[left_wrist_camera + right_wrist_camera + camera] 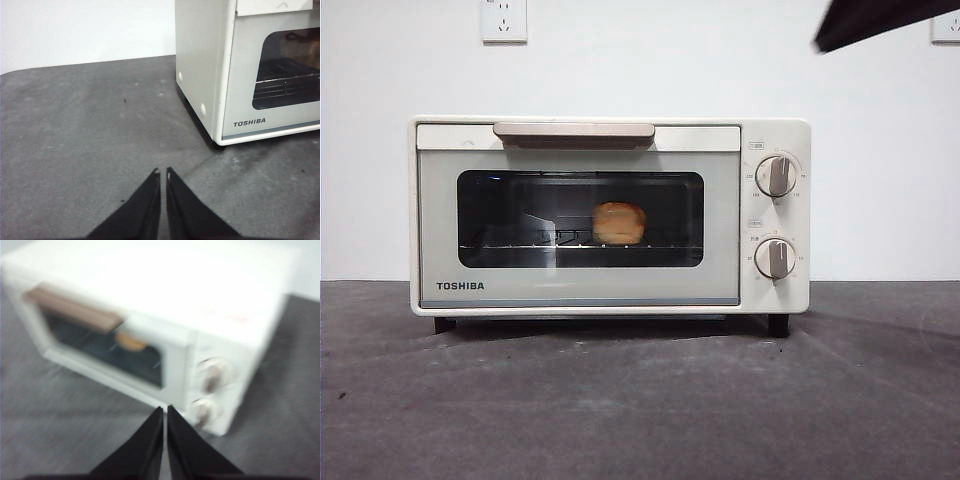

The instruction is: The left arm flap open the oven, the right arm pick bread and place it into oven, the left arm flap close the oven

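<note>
The cream TOSHIBA oven (610, 215) stands in the middle of the grey table with its door shut and its beige handle (574, 131) up. The golden bread (619, 223) lies inside on the wire rack, seen through the dark glass. My left gripper (162, 173) is shut and empty, low over the table beside the oven's (250, 70) left front corner. My right gripper (164, 409) is shut and empty, raised above and in front of the oven's (160, 315) knob side; that view is blurred. A black arm tip (880, 20) shows at the top right of the front view.
Two round knobs (776, 176) sit on the oven's right panel. A white wall with sockets (504, 20) stands behind. Grey table surface (640, 400) spreads in front of the oven and to its left (90, 130).
</note>
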You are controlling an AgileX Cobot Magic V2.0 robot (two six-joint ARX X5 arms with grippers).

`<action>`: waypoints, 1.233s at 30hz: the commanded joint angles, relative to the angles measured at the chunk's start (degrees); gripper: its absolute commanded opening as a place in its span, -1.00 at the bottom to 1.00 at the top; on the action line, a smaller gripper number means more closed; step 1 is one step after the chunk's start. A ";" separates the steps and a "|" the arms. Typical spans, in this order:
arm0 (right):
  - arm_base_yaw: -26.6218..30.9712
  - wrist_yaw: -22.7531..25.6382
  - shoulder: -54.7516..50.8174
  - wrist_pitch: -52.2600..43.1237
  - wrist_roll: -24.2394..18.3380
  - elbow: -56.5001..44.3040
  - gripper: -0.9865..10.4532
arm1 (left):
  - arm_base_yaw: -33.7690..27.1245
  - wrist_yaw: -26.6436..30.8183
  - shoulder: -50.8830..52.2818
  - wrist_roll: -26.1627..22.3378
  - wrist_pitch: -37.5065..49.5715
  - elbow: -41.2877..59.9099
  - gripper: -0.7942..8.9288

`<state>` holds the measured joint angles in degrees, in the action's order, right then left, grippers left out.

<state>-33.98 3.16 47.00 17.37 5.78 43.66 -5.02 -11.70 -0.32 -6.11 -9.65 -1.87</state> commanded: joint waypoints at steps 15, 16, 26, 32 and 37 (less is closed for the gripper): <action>31.50 -1.64 -24.50 -19.43 -0.92 -21.49 -0.81 | -0.17 0.15 0.13 -0.48 -0.44 1.18 -0.78; 32.39 -1.64 -25.88 -20.26 -0.90 -23.23 -0.81 | -0.17 0.15 0.13 -0.48 -0.44 1.18 -0.78; 36.74 -1.62 -38.71 -21.59 -0.87 -35.58 -0.81 | -0.17 0.15 0.13 -0.48 -0.44 1.18 -0.78; 37.51 -1.62 -43.87 -21.51 -0.52 -39.41 -0.81 | -0.17 0.15 0.13 -0.48 -0.44 1.18 -0.78; 37.70 -1.60 -46.16 -20.24 -0.46 -41.44 -0.81 | -0.17 0.15 0.13 -0.48 -0.44 1.18 -0.78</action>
<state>3.53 1.58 1.10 -2.66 5.34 2.44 -5.02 -11.70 -0.32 -6.11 -9.65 -1.87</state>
